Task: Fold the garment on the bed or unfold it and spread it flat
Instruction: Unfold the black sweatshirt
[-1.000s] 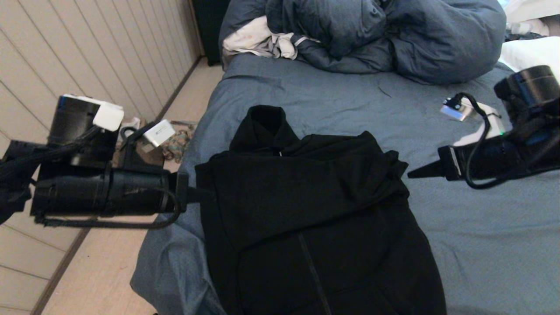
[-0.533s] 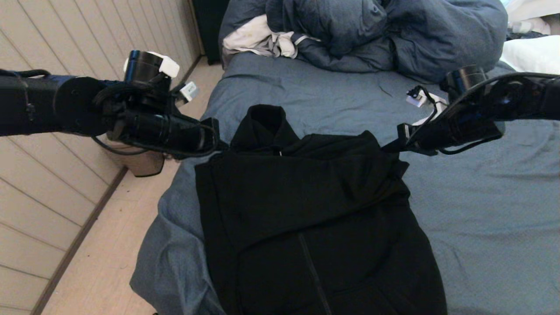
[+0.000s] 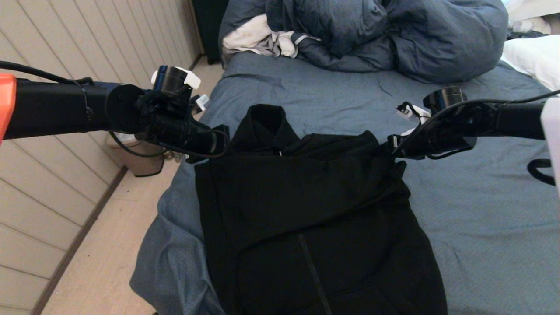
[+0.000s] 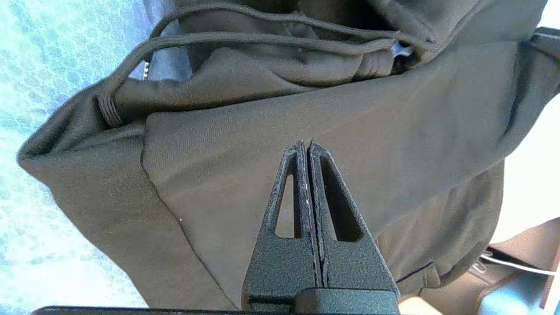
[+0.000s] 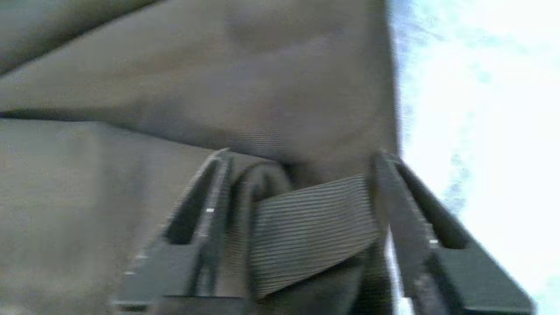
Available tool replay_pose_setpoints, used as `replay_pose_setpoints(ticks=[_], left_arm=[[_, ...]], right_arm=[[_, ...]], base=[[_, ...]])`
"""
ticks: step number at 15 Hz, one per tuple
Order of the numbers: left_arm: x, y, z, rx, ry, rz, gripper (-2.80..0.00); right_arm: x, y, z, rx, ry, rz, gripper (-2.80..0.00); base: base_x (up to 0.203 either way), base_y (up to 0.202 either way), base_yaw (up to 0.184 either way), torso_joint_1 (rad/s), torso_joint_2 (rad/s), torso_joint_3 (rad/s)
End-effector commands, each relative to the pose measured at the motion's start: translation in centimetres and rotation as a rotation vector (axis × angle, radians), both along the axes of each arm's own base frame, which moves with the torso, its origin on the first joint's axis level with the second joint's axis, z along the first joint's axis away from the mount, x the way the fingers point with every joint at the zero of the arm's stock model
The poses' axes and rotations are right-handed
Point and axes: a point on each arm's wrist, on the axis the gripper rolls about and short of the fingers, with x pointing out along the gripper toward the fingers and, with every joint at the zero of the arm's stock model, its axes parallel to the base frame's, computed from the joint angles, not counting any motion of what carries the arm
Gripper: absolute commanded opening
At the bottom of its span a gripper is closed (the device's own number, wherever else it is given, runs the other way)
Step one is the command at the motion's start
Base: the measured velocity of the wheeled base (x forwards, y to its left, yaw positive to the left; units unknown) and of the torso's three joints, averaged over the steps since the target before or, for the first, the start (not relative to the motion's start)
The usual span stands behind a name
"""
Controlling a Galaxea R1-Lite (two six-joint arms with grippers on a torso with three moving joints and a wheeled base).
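The garment (image 3: pixel 306 210), a black zip hoodie, lies across the near left part of the bed (image 3: pixel 332 92), hood pointing away from me. My left gripper (image 3: pixel 228 142) sits at its left shoulder beside the hood. In the left wrist view this gripper (image 4: pixel 305 144) is shut with nothing in it, just over the fabric (image 4: pixel 393 113), the hood drawcord (image 4: pixel 245 39) beyond it. My right gripper (image 3: pixel 384 148) is at the right shoulder. In the right wrist view it (image 5: pixel 302 154) stands open, and a ribbed cuff (image 5: pixel 310 227) lies between its fingers.
A puffy dark blue duvet (image 3: pixel 393 30) and a white-grey cloth (image 3: pixel 258 39) are heaped at the far end of the bed. A white pillow (image 3: pixel 529 57) lies at the far right. The bed's left edge drops to the floor (image 3: pixel 100 245), where a brown bin (image 3: pixel 140 162) stands by the panelled wall.
Both arms have swung away from me, from the garment's sides to its shoulders. The right gripper has gone from shut to open around the cuff. The left gripper has stayed shut.
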Motion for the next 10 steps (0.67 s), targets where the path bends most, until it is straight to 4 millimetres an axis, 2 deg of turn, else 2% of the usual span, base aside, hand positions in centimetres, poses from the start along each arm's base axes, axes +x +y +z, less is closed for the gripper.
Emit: replay_pose_setpoints(ticks=[1, 5, 8, 9, 10], left_arm=[[0.0, 0.0, -0.1, -0.001, 0.007, -0.001, -2.80], [-0.3, -0.4, -0.2, 0.001, 0.013, -0.010, -2.80], [-0.4, -0.5, -0.3, 0.001, 0.015, -0.015, -2.80], [-0.5, -0.5, -0.2, 0.001, 0.015, -0.016, -2.80], [-0.5, -0.6, -0.3, 0.002, 0.018, -0.017, -2.80]], right_arm=[[0.3, -0.4, -0.5, -0.007, 0.006, -0.015, 0.00], [1.1, -0.2, -1.9, 0.002, 0.020, -0.014, 0.00], [1.2, 1.1, -2.0, 0.033, 0.038, -0.009, 0.00], [1.1, 1.4, -1.8, 0.043, 0.039, -0.009, -2.80], [1.2, 1.5, -1.8, 0.052, 0.040, -0.016, -2.80]], base=[[0.000, 0.000, 0.000, 0.000, 0.00, 0.000], [0.000, 0.000, 0.000, 0.000, 0.00, 0.000], [0.000, 0.000, 0.000, 0.000, 0.00, 0.000], [0.000, 0.000, 0.000, 0.000, 0.00, 0.000], [0.000, 0.000, 0.000, 0.000, 0.00, 0.000]])
